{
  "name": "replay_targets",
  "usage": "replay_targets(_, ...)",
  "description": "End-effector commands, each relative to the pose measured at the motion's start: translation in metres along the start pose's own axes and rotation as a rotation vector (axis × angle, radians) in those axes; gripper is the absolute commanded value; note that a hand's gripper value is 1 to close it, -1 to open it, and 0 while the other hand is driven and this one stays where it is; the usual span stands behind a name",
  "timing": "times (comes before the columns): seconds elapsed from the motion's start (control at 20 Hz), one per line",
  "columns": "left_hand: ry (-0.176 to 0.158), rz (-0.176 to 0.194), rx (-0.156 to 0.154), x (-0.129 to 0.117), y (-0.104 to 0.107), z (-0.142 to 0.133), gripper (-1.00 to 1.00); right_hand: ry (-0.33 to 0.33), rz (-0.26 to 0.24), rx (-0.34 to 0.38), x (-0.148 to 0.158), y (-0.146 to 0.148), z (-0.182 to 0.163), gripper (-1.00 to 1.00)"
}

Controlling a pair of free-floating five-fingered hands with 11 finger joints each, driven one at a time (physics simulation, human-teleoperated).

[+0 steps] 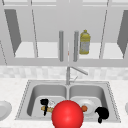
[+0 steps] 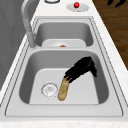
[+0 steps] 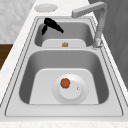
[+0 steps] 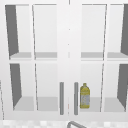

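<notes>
Front view: left hand (image 1: 44,103) is reaching down into the left basin, fingers held above a tan bread roll (image 1: 49,109); right hand (image 1: 102,113) is hanging idle at the sink's (image 1: 108,86) front rim, fingers curled on nothing. Left side view: the fingertips (image 2: 71,75) are above the roll's (image 2: 63,90) top end, the drain (image 2: 49,89) just beside it, so closing lower along the roll would probably grip better. Right side view: the hand (image 3: 51,24) is hovering above the roll (image 3: 65,44).

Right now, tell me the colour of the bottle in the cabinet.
Yellow bottle with a pale label, best in the front view.
</notes>
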Motion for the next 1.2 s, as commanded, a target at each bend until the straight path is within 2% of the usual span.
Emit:
replay_targets(0.0, -0.064, 0.039, -0.067, 0.0, -0.002, -0.005, -1.0, 0.0, 0.0, 0.0, 0.0, 0.0, 0.0, 0.0)
replay_targets(0.2, -0.101, 0.012, -0.075, -0.005, -0.012, -0.008, -1.0, 0.0, 0.0, 0.0, 0.0, 0.0, 0.0, 0.0)
replay_targets(0.3, -0.111, -0.007, -0.065, -0.007, -0.015, -0.01, -1.0, 0.0, 0.0, 0.0, 0.0, 0.0, 0.0, 0.0)
replay_targets(0.6, -0.115, -0.013, -0.056, -0.015, -0.022, -0.016, -1.0, 0.0, 0.0, 0.0, 0.0, 0.0, 0.0, 0.0)
replay_targets(0.9, -0.087, -0.002, -0.028, -0.029, -0.016, -0.028, -1.0, 0.0, 0.0, 0.0, 0.0, 0.0, 0.0, 0.0)
replay_targets(1.0, -0.078, 0.014, -0.023, -0.033, -0.013, -0.033, -1.0, 0.0, 0.0, 0.0, 0.0, 0.0, 0.0, 0.0)
replay_targets(1.15, -0.087, 0.011, -0.028, -0.037, -0.014, -0.042, -1.0, 0.0, 0.0, 0.0, 0.0, 0.0, 0.0, 0.0)
